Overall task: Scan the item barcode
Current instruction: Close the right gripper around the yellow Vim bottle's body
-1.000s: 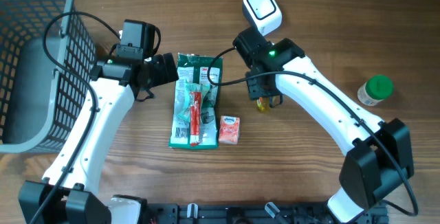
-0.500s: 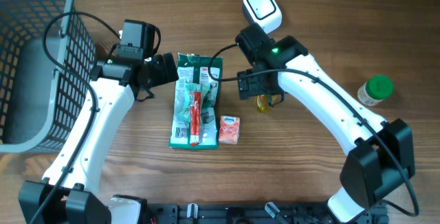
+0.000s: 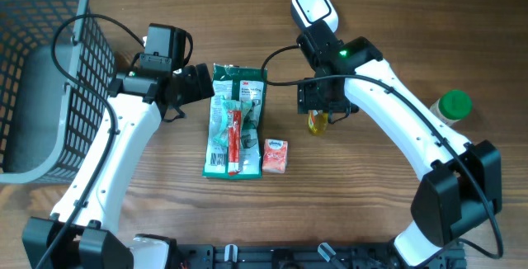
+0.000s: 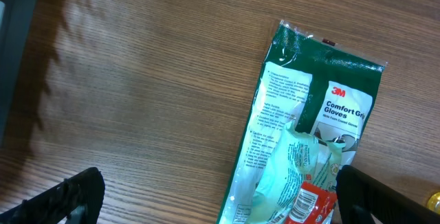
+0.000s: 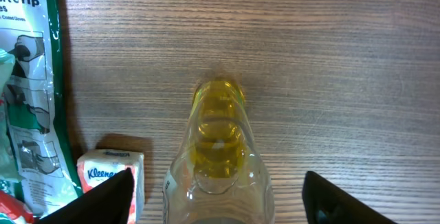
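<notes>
Pickup step: your right gripper (image 5: 220, 200), jaws wide, straddles the small clear yellow-filled bottle (image 5: 218, 141) mid-frame; next, close squarely; left gripper (image 4: 227, 198) wide, empty.

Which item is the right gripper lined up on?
The clear bottle of yellow liquid, centred between the open fingers of the right gripper; the Kleenex pack sits outside them.

The overhead camera is looking straight down on the whole table (image 3: 412, 21). The left wrist camera is facing down close over the glove packet (image 4: 309, 135); the right one is peering down at the yellow bottle (image 5: 218, 148), catching that packet's edge.
</notes>
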Controlling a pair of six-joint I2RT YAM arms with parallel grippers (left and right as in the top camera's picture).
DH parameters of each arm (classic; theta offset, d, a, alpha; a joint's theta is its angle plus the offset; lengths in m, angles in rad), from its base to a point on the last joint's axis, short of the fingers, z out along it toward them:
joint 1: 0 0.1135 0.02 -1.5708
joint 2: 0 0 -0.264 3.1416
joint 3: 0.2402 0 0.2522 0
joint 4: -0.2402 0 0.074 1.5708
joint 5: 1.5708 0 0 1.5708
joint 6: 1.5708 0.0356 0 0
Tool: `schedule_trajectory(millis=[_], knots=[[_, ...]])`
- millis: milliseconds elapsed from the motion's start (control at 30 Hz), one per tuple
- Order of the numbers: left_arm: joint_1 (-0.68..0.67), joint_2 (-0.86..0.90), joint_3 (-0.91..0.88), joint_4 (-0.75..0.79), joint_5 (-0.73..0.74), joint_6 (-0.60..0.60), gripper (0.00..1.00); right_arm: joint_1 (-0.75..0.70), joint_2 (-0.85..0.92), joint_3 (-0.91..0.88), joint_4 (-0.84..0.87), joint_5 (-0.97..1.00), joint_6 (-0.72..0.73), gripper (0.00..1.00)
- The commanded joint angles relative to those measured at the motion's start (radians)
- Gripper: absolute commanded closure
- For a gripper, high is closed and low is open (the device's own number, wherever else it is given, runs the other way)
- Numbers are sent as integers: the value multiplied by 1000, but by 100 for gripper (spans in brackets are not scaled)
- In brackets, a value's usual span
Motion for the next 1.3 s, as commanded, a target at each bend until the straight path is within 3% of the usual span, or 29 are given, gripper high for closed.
schedule_trajectory(millis=[0, 200, 933, 1267], knots=[[5, -8, 16, -1, -9, 12, 0, 0, 13, -8, 2, -15, 0, 25], [5, -8, 16, -1, -9, 12, 0, 0, 13, -9, -2, 0, -1, 30], [5, -8, 16, -1, -9, 12, 0, -1, 13, -57, 39, 7, 3, 30], [5, -8, 16, -1, -9, 12, 0, -1, 13, -71, 55, 7, 3, 37]])
